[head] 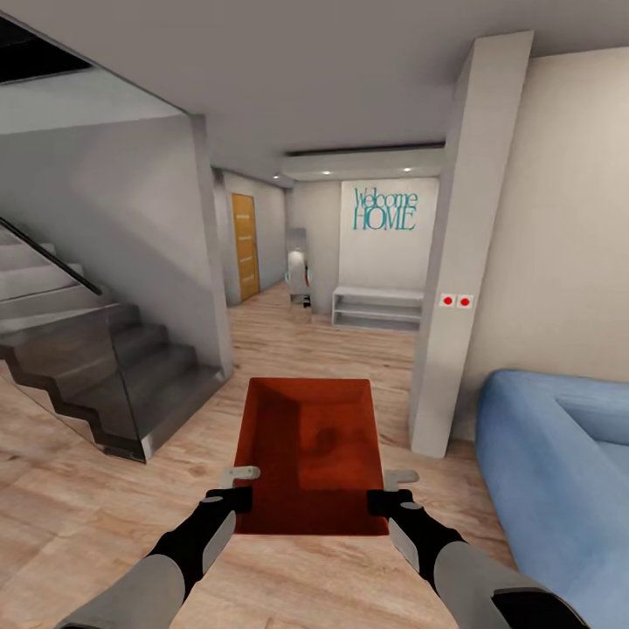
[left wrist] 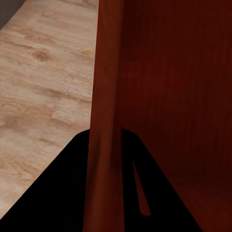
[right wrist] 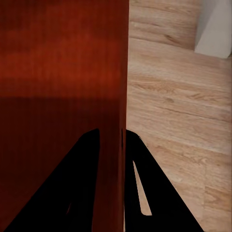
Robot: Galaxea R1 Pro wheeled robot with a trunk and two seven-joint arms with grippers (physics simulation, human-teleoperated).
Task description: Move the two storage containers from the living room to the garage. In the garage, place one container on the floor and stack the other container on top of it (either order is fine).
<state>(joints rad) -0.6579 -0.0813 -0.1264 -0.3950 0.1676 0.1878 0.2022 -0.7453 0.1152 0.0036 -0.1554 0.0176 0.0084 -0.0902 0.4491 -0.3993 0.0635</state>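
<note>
an orange-red open-top storage container (head: 310, 454) sits level and empty above the light wood-plank living room flooring (head: 79, 515), its long side walls pinched near the close end.

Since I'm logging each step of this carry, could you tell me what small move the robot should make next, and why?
Probably roll straight ahead down the hallway. The left gripper and right gripper each clamp a side wall of the storage container, held level above light wood-plank flooring, beside the blue sofa. So this looks like the living room, not the garage.

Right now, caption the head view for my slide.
Both end effectors, left and right, carry an orange-red storage container over wood-plank flooring toward a hallway.
</note>
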